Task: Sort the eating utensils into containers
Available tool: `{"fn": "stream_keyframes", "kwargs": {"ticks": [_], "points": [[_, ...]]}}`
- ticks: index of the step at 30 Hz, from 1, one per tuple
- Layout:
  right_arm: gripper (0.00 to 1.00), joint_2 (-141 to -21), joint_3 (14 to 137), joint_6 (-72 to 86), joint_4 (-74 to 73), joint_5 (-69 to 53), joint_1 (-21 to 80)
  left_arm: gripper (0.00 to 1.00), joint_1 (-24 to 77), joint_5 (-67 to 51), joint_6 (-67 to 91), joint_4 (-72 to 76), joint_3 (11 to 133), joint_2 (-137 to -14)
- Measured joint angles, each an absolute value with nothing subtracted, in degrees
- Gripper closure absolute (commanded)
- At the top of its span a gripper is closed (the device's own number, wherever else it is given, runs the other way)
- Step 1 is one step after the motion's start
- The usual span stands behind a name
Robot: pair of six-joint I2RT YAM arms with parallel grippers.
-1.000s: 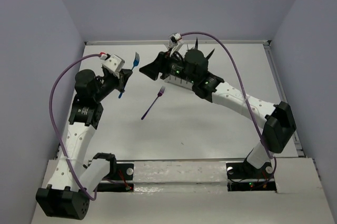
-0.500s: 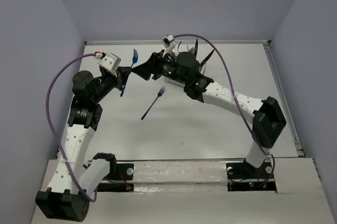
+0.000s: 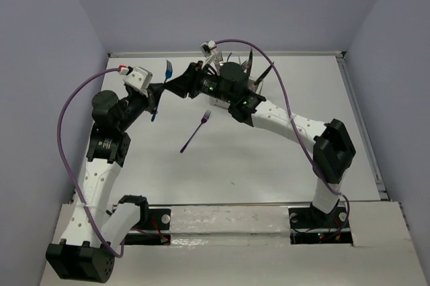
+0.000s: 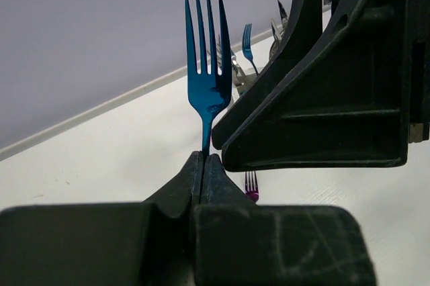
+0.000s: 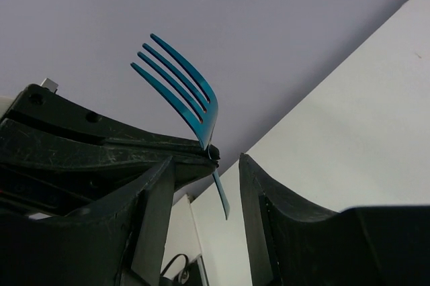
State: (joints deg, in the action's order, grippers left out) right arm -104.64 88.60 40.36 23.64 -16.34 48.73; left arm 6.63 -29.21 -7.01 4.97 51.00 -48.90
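Nearest my bases, on the white table, a purple fork lay flat. Beyond it my left gripper was pressed together on the handle of a blue fork, tines up (lifted off the table). My right gripper was spread, one finger on either side of that handle; contact was hard to judge. Farthest back, the white caddy, mostly hidden by my right wrist, seemed to hold several upright utensils.
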Motion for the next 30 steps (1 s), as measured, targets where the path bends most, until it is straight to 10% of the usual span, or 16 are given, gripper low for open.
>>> {"fn": "stream_keyframes", "kwargs": {"ticks": [13,18,20,24,25,28,30], "points": [[0.59,-105.8,89.7,42.0,24.5,-15.2,48.3,1.00,7.0,-30.1,-7.2,5.5,50.1,-49.1],[0.77,-109.6,92.5,42.5,24.6,-15.1,48.3,1.00,7.0,-29.6,-7.4,7.4,48.4,-49.1],[0.99,-111.0,93.8,42.5,24.6,-15.5,48.3,1.00,7.0,-29.2,-7.5,7.5,47.8,-49.2],[1.00,-112.1,95.0,42.2,24.4,-16.1,48.3,1.00,7.0,-29.1,-7.9,8.5,46.9,-49.8],[1.00,-112.1,95.0,41.9,24.3,-16.1,48.3,0.94,7.0,-29.1,-8.1,9.0,46.6,-49.8],[1.00,-111.9,94.5,39.7,24.4,-15.1,48.1,0.28,7.1,-29.3,-9.2,10.5,45.6,-49.8],[1.00,-110.8,92.7,36.8,23.2,-13.1,48.1,0.12,7.2,-29.6,-11.0,10.9,44.4,-49.9]]}}
